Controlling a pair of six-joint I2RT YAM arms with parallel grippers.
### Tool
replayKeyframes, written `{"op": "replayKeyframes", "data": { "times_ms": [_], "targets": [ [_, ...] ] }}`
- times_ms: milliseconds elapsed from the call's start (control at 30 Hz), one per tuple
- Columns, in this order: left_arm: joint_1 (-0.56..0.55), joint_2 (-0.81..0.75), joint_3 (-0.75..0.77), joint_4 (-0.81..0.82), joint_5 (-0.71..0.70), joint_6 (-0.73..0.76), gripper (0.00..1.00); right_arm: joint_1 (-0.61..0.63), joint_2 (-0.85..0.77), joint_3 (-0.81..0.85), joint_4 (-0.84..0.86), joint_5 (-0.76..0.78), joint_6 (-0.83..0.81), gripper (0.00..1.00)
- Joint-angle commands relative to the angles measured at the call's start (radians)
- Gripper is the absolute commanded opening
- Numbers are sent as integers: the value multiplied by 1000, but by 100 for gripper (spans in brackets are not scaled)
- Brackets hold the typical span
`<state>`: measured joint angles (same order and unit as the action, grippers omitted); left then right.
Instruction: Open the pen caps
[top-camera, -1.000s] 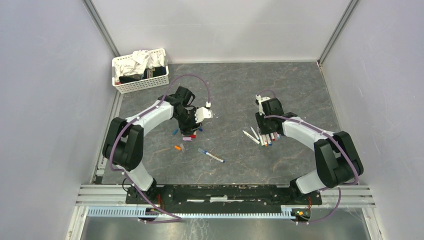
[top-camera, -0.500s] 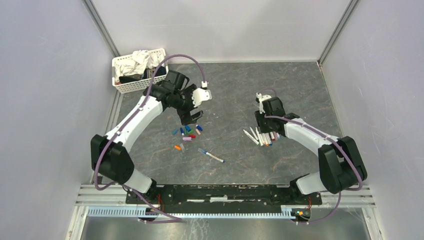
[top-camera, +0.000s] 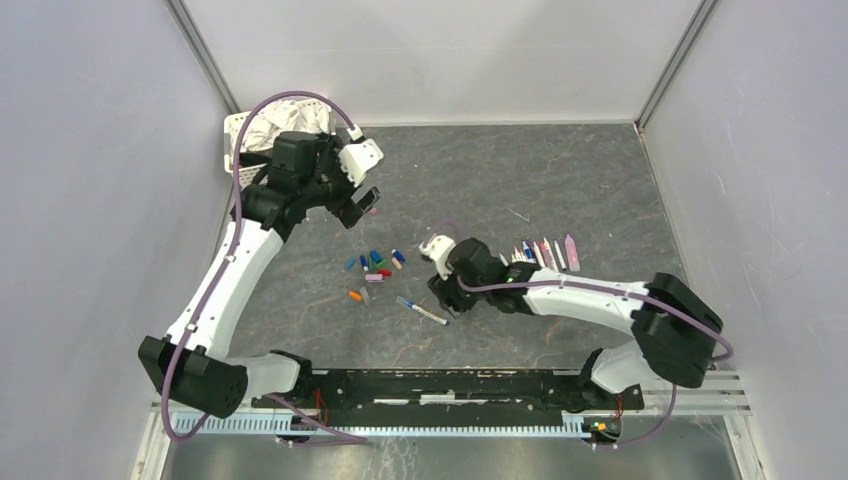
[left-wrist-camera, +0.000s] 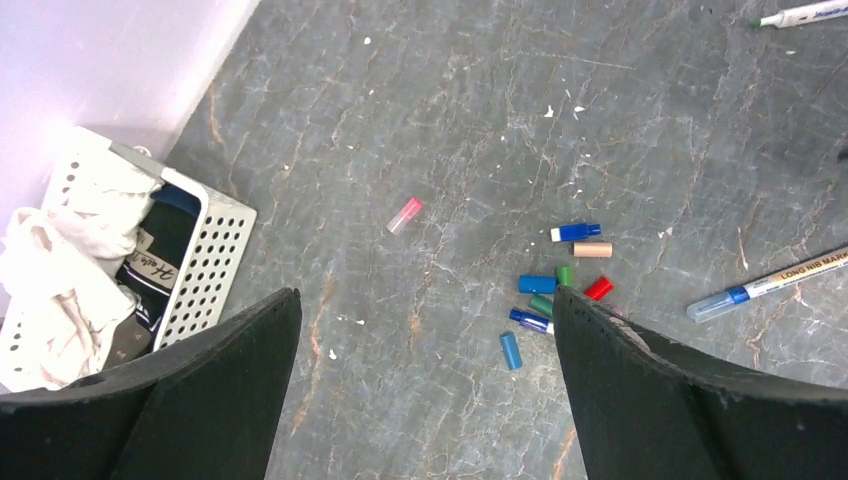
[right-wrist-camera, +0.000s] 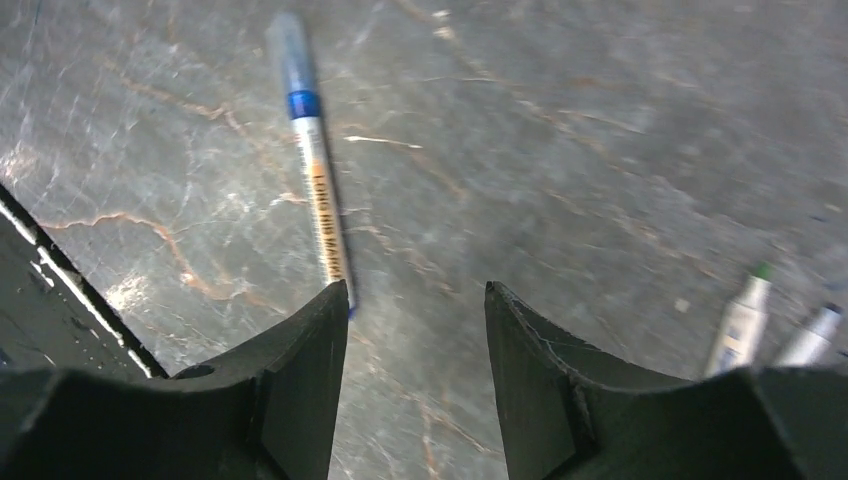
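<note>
Pen caps (top-camera: 375, 265) lay loose in a small cluster on the table (top-camera: 560, 180), between the two pincers and on the base side of the left gripper (top-camera: 358, 205), which hung clear of the surface near the back left corner. In the left wrist view the cluster (left-wrist-camera: 560, 285) sat just beside the inner edge of one finger, with a single pink cap (left-wrist-camera: 405, 214) apart from it, out in the gap between the fingers. The caps were stubby smooth plastic cylinders: several blue, two green, one red, one pale orange. The table was dark grey with a marbled, stone-like pattern and pale specks. A white perforated plastic basket (left-wrist-camera: 205, 270) held crumpled white cloth (left-wrist-camera: 60, 260). The left gripper (left-wrist-camera: 425, 300) was spread to its widest, holding and touching nothing. The right gripper (top-camera: 447, 290) was low over the table just beside a capped marker (top-camera: 421, 311), a long thin white barrel with a blue band. Its jaws (right-wrist-camera: 415, 290) stood partly apart, nothing between them. The marker (right-wrist-camera: 315, 170) ran out of sight behind one fingertip, so contact could not be judged. A row of uncapped pens (top-camera: 545, 252) lay beyond the right arm.
</note>
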<state>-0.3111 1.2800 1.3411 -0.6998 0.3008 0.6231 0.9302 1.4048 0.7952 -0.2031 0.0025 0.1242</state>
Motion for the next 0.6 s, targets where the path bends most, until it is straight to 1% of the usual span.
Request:
{"op": "replayKeyframes", "data": {
  "times_ms": [0, 33, 100, 300, 433, 533, 567],
  "targets": [
    [-3, -8, -21, -8, 2, -29, 100, 77, 104, 63, 58, 14, -23, 55],
    [-1, 0, -19, -23, -7, -29, 100, 89, 129, 74, 59, 15, -24, 51],
    [0, 3, -20, -45, 6, -28, 100, 110, 168, 90, 64, 15, -30, 47],
    [9, -20, -29, -61, 187, -58, 100, 133, 235, 100, 75, 11, -34, 41],
    [9, -9, -8, -76, 234, -59, 100, 136, 253, 76, 86, 14, -30, 35],
    [9, -13, -15, -92, 273, -34, 100, 138, 248, 41, 104, 28, -32, 24],
    [9, -21, -27, -94, 294, -19, 100, 137, 247, 29, 108, 42, -32, 15]
  ]
}}
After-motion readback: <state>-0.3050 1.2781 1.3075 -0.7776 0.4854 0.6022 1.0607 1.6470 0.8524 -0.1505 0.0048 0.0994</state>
